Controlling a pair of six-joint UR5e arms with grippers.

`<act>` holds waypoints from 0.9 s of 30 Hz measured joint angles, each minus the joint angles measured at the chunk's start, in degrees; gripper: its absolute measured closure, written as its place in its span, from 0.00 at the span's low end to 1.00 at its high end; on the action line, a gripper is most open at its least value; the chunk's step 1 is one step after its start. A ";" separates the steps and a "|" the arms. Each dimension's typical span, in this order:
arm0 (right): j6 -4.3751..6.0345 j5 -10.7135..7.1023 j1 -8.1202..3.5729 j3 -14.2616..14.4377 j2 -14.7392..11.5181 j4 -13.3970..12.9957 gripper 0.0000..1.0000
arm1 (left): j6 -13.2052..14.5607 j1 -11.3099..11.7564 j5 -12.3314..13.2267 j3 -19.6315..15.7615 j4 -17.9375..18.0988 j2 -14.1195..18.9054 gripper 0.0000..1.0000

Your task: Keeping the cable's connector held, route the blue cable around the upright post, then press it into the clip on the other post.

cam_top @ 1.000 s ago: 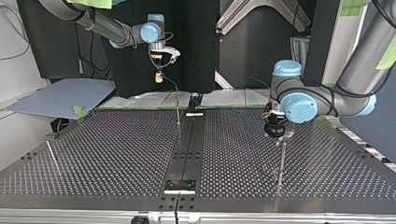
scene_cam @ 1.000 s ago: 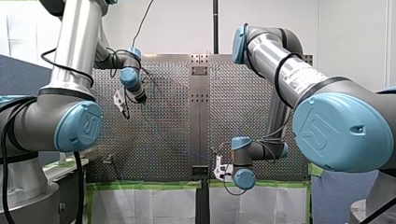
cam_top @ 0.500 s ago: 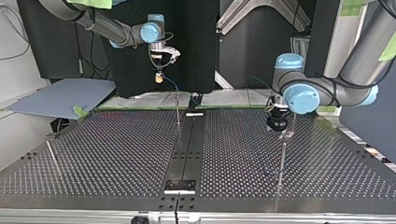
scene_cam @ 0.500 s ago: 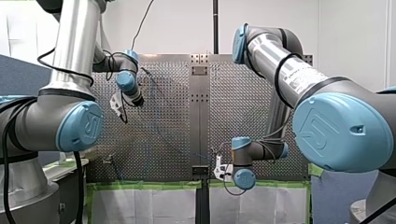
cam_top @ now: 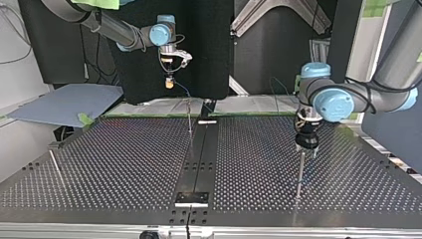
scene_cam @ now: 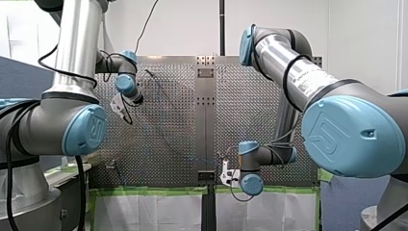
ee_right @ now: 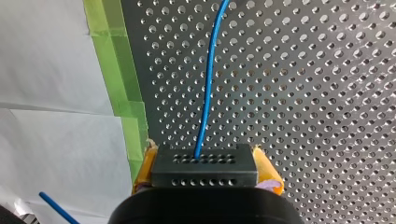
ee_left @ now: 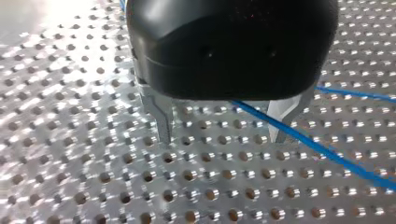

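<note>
My right claw (ee_right: 205, 170) is clenched on the black connector (ee_right: 204, 161), with a yellow pad on either side, so the holding part is met. The blue cable (ee_right: 208, 93) runs straight ahead of it over the worktop (ee_right: 327, 93). My left claw (ee_left: 220, 140) is spread, and the cable passes ungripped between its fingers. This claw hangs beside a thin post (cam_top: 300, 172). I judge the routing unfinished. Whether the cable rounds a post I cannot tell. Pressing it into the clip is left.

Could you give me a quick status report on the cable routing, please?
Right gripper shut on black connector. Left gripper open near the post, blue cable passing its fingers ungripped. No obstruction seen.
</note>
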 joint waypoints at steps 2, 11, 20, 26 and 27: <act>-0.01 0.00 0.00 0.00 0.00 0.01 1.00 | -1.30 0.35 -0.13 0.00 0.48 0.06 0.00; 0.03 -0.02 0.00 0.00 0.00 -0.09 1.00 | -5.45 1.82 -0.90 -0.23 1.08 0.26 0.00; 0.03 -0.06 0.00 0.01 0.00 -0.15 1.00 | -7.74 2.51 1.45 -2.18 3.41 1.10 0.00; 0.03 -0.06 0.00 -0.01 0.00 -0.15 1.00 | -10.34 2.26 3.89 -4.24 5.82 3.63 0.00; 0.03 -0.07 0.00 -0.02 0.00 -0.15 1.00 | -10.80 2.18 4.33 -4.38 5.99 4.08 0.00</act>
